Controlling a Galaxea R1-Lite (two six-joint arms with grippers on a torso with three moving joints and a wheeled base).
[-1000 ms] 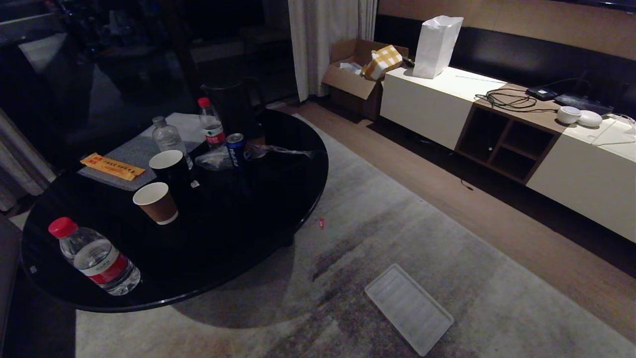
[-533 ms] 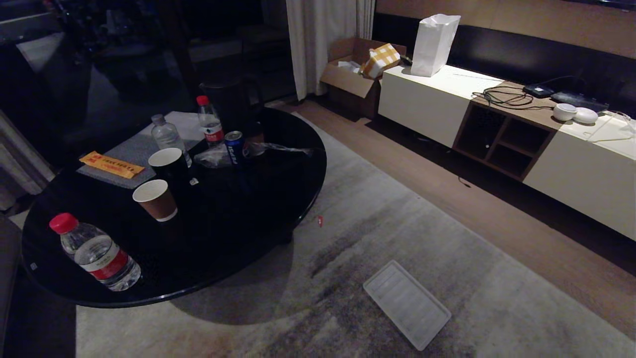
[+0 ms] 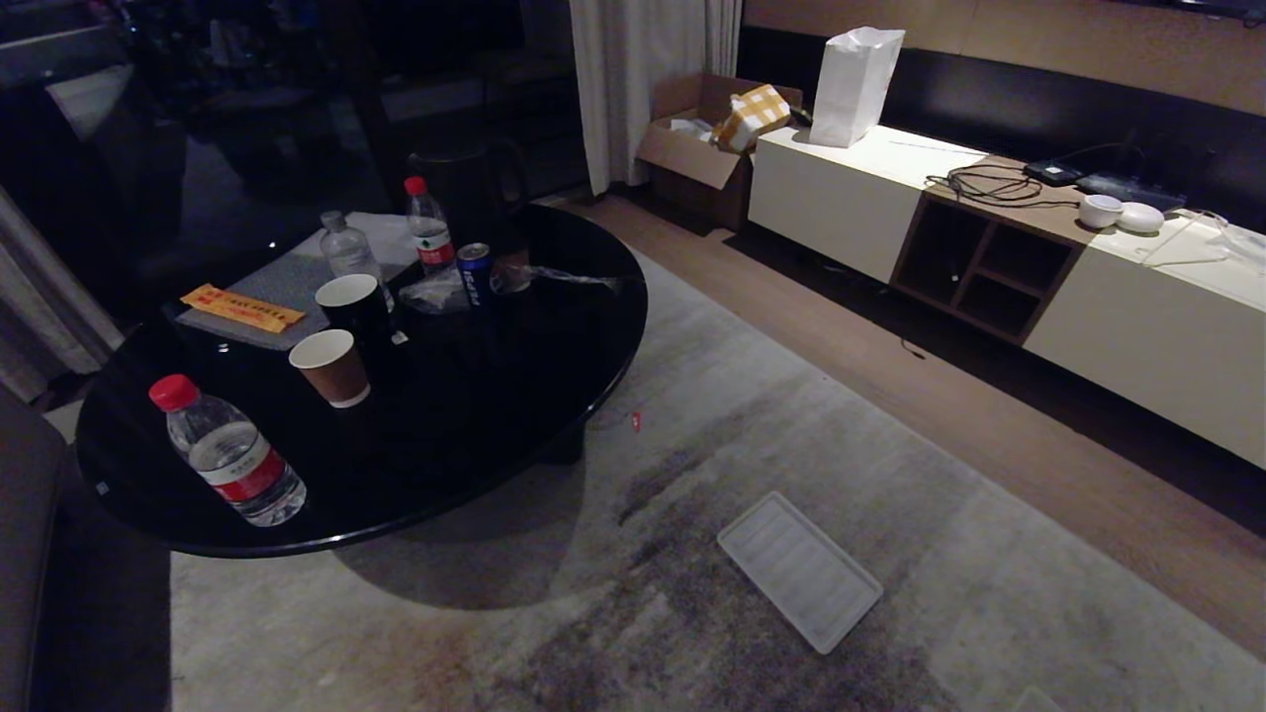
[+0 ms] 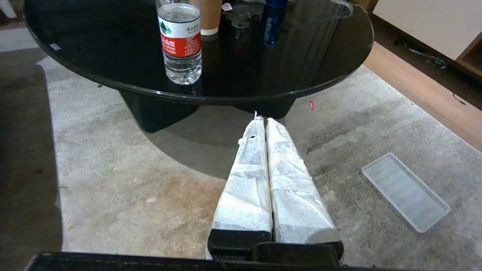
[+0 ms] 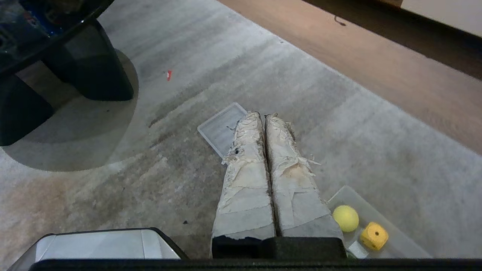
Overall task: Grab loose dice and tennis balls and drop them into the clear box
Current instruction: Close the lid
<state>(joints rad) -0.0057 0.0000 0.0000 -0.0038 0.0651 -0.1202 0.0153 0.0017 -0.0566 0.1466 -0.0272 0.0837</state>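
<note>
We were looking for loose toys near the clear box [image 5: 391, 241]. Both pincers, left pincer [image 4: 262, 121] and right pincer [image 5: 262, 115], were closed tight and held nothing. Next we needed to find a die.

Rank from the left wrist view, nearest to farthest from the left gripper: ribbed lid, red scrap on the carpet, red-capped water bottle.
1. Red scrap: on the carpet just beyond the shut left gripper.
2. Red-capped water bottle: on the black table's near edge.
3. Ribbed lid: off to the side on the carpet.

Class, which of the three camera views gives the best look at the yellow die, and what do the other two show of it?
The right wrist view. There the yellow die sits beside a tennis ball inside the clear box, one dotted face showing. The head view and the left wrist view do not show the die at all.
</note>
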